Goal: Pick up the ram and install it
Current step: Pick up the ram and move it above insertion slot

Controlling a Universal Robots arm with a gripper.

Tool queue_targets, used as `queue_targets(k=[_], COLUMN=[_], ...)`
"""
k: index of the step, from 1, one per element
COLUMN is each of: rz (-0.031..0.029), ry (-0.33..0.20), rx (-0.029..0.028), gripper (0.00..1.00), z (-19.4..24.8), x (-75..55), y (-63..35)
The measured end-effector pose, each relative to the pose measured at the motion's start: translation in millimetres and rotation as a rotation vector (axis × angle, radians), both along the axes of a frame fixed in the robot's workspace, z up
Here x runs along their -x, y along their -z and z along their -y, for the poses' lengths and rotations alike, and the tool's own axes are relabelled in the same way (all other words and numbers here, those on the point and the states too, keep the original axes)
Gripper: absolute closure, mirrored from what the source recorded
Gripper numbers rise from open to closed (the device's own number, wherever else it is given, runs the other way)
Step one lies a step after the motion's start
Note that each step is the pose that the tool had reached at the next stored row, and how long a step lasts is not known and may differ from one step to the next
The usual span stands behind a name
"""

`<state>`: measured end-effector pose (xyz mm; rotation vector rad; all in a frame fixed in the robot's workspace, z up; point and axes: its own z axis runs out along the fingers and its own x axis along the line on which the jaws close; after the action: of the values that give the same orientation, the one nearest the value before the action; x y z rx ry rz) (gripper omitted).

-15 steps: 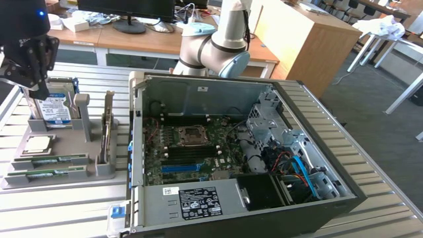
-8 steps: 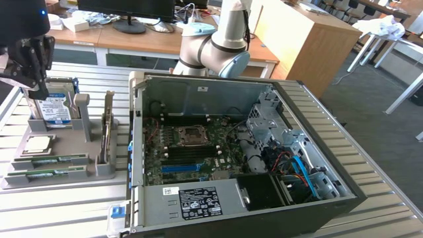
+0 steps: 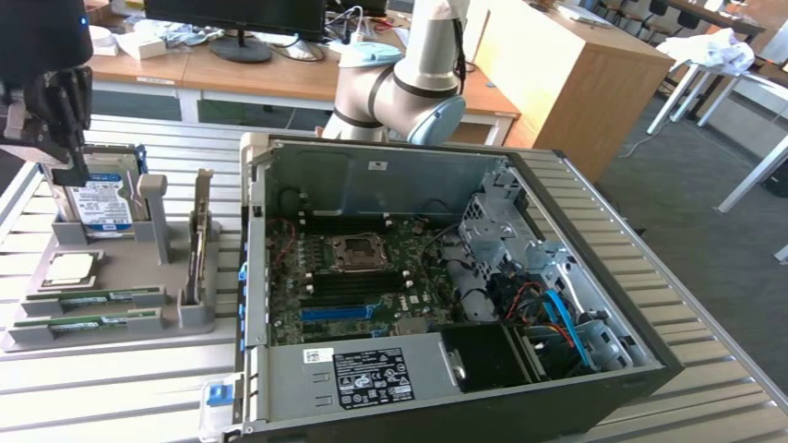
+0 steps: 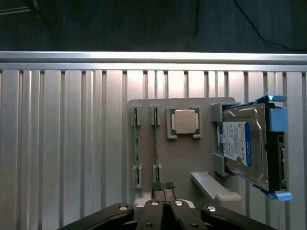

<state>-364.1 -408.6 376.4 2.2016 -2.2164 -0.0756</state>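
Gripper empty over the grey holder; ram not yet picked.
Your gripper [image 4: 163, 186] hangs at the edge of the grey holder [image 4: 189, 158], fingers pressed together on nothing. In the holder stand a neighbouring stick [image 4: 136, 143], the ram [image 4: 155, 143] just beside it, then the processor [image 4: 184, 120] and the hard drive [image 4: 242, 143]. Descending closed would likely strike the ram's edge, and the neighbouring stick crowds finger room.

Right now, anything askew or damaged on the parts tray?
Nothing stands out. The ram stick beside the processor and the outer ram stick lie straight and parallel, the processor sits square, and the hard drive stands on edge.
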Motion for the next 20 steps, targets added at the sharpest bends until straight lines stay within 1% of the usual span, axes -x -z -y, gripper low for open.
queue_targets(k=[7, 9, 13, 20], rz=[-0.0013, -0.0014, -0.0014, -0.0014], ry=[-0.118, -0.142, -0.139, -0.074], rx=[0.0, 0.0, 0.0002, 0.0], gripper=[0.9, 0.9, 0.9, 0.9], z=[0.0, 0.0, 0.0, 0.0], x=[0.0, 0.0, 0.0, 0.0], y=[0.0, 0.0, 0.2, 1.1])
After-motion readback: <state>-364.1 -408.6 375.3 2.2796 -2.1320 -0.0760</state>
